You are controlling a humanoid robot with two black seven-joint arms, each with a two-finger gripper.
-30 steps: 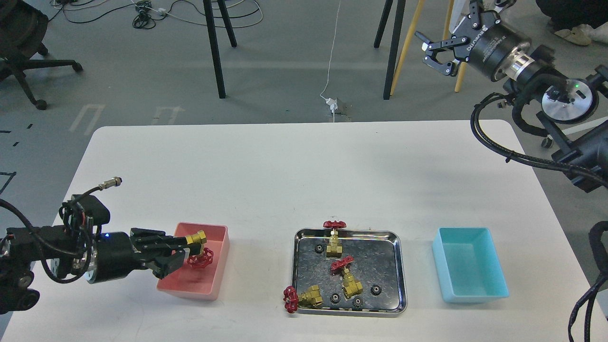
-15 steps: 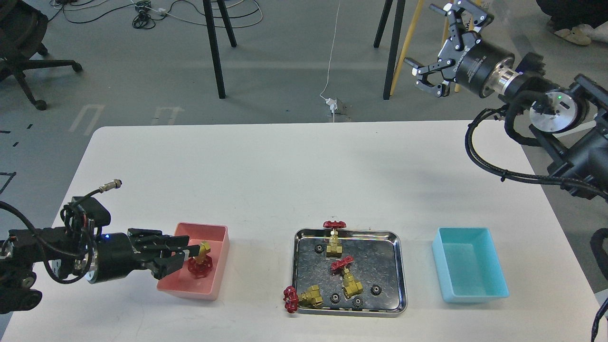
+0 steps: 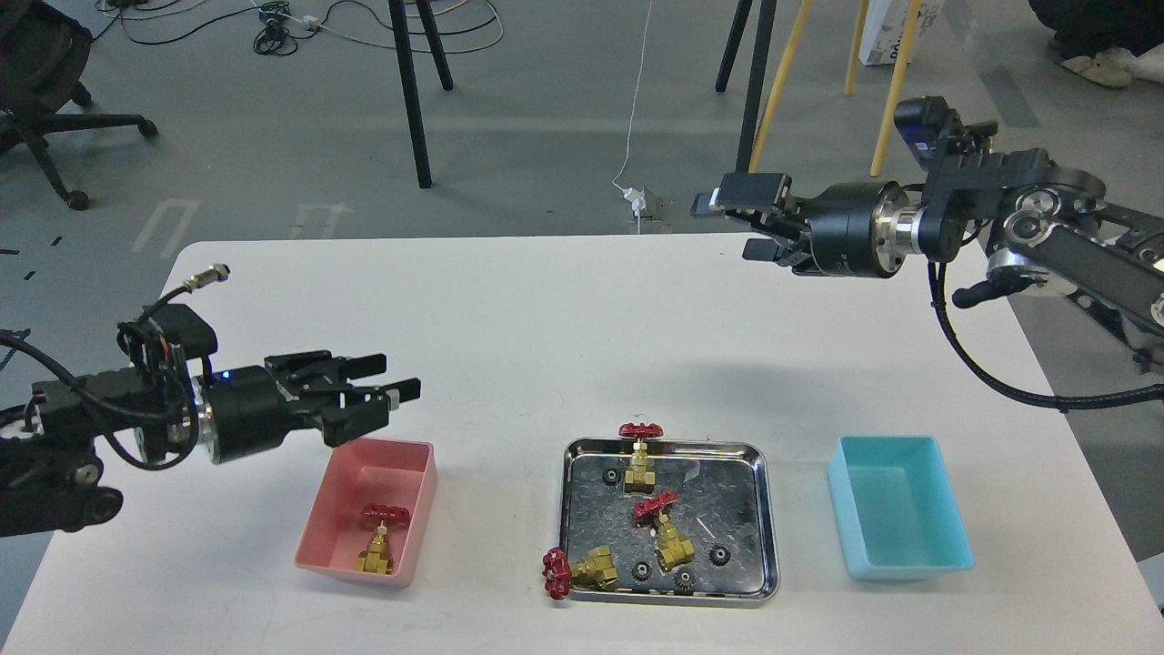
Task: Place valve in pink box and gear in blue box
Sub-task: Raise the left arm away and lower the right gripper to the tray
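Observation:
One brass valve (image 3: 377, 539) with a red handwheel lies inside the pink box (image 3: 323, 523) at the front left. My left gripper (image 3: 386, 396) is open and empty, raised above the box's far edge. Three more valves sit in the steel tray (image 3: 759, 537): one at its far rim (image 3: 639, 455), one in the middle (image 3: 666, 529), one over the front-left corner (image 3: 582, 569). Several small black gears (image 3: 719, 554) lie among them. The blue box (image 3: 896, 518) stands empty at the right. My right gripper (image 3: 741, 223) is open and empty, high over the table's far right.
The white table (image 3: 509, 337) has rounded corners and its far half is bare. Chair and stand legs (image 3: 414, 91) and cables lie on the floor beyond the table.
My left gripper let go of the valve, which now lies in the pink box, and rose up and back. My right arm swung down and left toward the table.

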